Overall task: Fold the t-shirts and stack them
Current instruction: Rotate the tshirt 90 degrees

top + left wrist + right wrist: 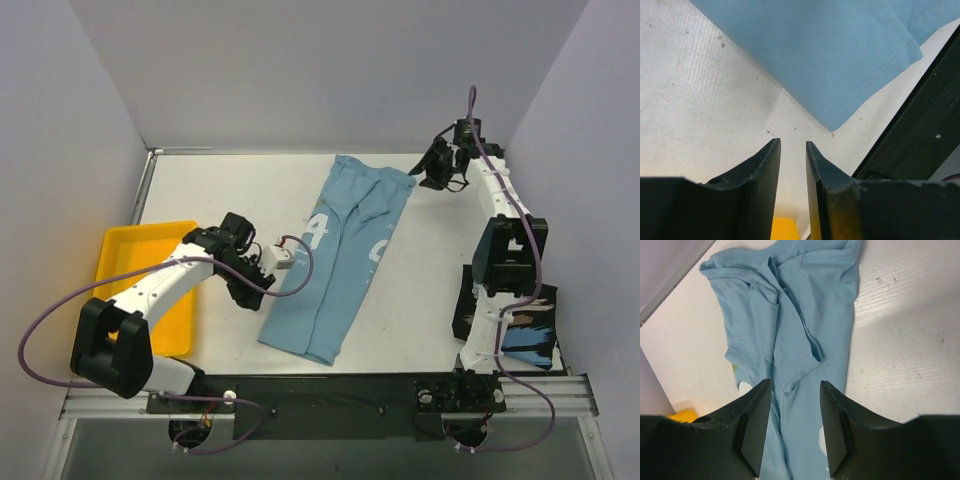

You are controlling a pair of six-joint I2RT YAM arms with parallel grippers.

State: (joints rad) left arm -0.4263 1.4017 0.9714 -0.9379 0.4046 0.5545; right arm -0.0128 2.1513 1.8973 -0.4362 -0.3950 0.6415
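Note:
The light blue t-shirt [345, 255] lies folded into a long strip down the middle of the table, with white numbers showing. My left gripper [252, 298] hovers just left of its near-left corner. In the left wrist view the jaws [792, 142] stand a narrow gap apart with nothing between them, and the shirt's corner [830, 50] lies just ahead. My right gripper [435, 172] is beside the shirt's far right corner, open and empty [795, 382] above the creased cloth [790, 315]. A black t-shirt with pale print [530, 340] lies at the near right, partly behind the right arm.
A yellow tray [120, 240] stands at the left, under the left arm, and shows between the left fingers [785, 227]. The table's black front edge [920, 125] runs close to the left gripper. Grey walls stand behind the table and on both sides.

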